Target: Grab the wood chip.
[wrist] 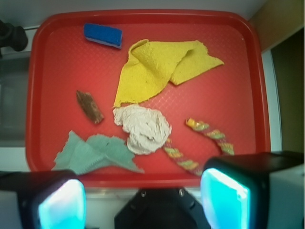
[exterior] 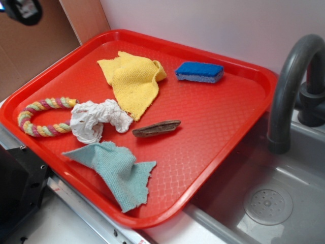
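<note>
The wood chip [exterior: 156, 128] is a dark brown pointed sliver lying flat near the middle of the red tray [exterior: 228, 127]. In the wrist view the wood chip [wrist: 89, 107] lies left of centre on the tray [wrist: 62, 71]. My gripper [wrist: 143, 198] is open and empty, its two pads wide apart. It hangs high above the tray's near rim, far from the chip. In the exterior view only a dark part of the arm shows at the top left corner.
On the tray lie a blue sponge [exterior: 199, 71], a yellow cloth [exterior: 133, 80], a crumpled white cloth [exterior: 94, 119], a green cloth [exterior: 119, 170] and a multicoloured rope loop [exterior: 40, 117]. A grey faucet [exterior: 292, 76] and sink basin [exterior: 269, 203] are to the right.
</note>
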You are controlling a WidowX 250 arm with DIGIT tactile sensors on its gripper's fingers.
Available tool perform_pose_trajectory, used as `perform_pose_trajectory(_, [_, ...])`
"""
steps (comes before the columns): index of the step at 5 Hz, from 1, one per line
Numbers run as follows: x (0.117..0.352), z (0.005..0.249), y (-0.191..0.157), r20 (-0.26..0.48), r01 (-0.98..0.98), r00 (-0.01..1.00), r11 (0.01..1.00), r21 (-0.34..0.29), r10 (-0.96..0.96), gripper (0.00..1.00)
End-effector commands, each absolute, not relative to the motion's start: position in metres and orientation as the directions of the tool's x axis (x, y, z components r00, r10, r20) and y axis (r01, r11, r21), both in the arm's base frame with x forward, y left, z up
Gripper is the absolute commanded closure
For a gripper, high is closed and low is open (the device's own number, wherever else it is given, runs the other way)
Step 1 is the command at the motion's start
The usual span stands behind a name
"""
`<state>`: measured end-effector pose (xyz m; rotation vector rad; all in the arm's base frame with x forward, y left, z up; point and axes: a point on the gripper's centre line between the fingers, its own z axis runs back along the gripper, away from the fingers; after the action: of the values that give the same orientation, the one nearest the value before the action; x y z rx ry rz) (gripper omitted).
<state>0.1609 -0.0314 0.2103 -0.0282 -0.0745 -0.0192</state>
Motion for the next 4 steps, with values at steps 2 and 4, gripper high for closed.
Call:
perform_pose_trajectory(2, [0.211,0.135,-0.087,0.038,0.259,0.966,0.964,-0.068,-0.257,0.00])
perform_pose_trajectory(4, [0.224,0.097,-0.083,-0.012,0.317,0.948,0.946,-0.072,-0.318,0.00])
